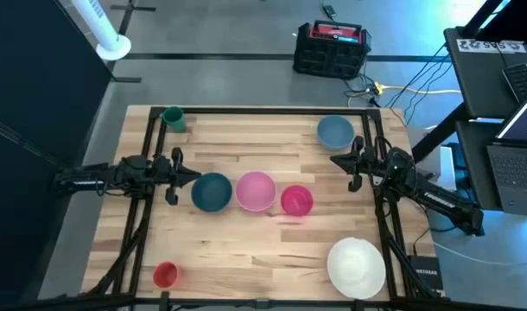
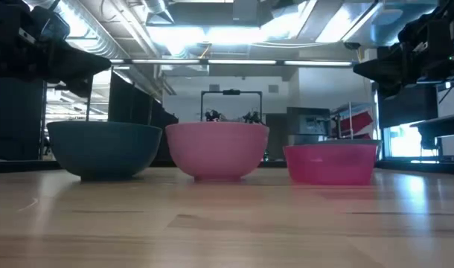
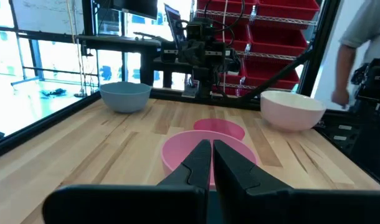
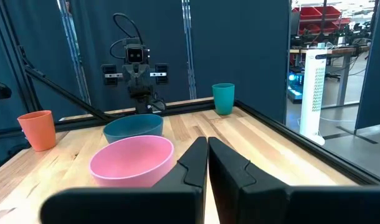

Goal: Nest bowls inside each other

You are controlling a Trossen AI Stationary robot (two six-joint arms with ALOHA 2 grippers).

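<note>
Three bowls stand upright in a row at mid-table: dark teal, pale pink and magenta. A light blue bowl stands at the far right, a white bowl at the near right. My left gripper hovers level above the table, just left of the teal bowl, its fingers shut on nothing. My right gripper hangs level near the light blue bowl, its fingers shut and holding nothing.
A green cup stands at the far left corner and a red cup at the near left. Black frame rails run along the table's sides. A person shows beyond the table's right side.
</note>
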